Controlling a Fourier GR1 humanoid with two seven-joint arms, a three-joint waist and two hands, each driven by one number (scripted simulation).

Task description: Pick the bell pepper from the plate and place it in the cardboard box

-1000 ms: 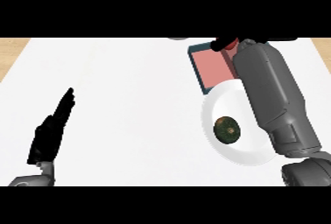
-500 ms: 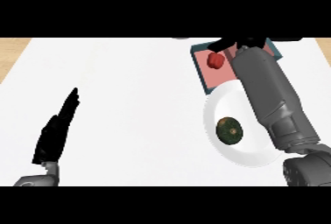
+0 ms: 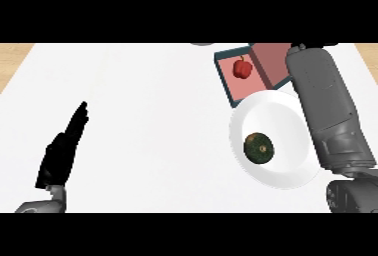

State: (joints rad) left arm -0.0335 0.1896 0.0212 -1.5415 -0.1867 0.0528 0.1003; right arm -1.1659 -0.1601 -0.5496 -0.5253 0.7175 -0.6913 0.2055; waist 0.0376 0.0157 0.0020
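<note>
A kitchen, judging by the white counter (image 3: 162,125) (wood-toned edges) bearing a white plate (image 3: 284,112) of food.

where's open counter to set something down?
Free: the wide white stretch between the left hand and the plate. Crowded: the right side, with plate, box holding the bell pepper, and the right forearm.

1. The bell pepper (image 3: 242,68) is red.
2. The cardboard box (image 3: 251,85) is pinkish inside with a dark teal rim.
3. The plate (image 3: 284,125) is white.
4. A dark green, speckled round item (image 3: 259,148) lies on it.
5. The worktop (image 3: 148,125) is white.
</note>
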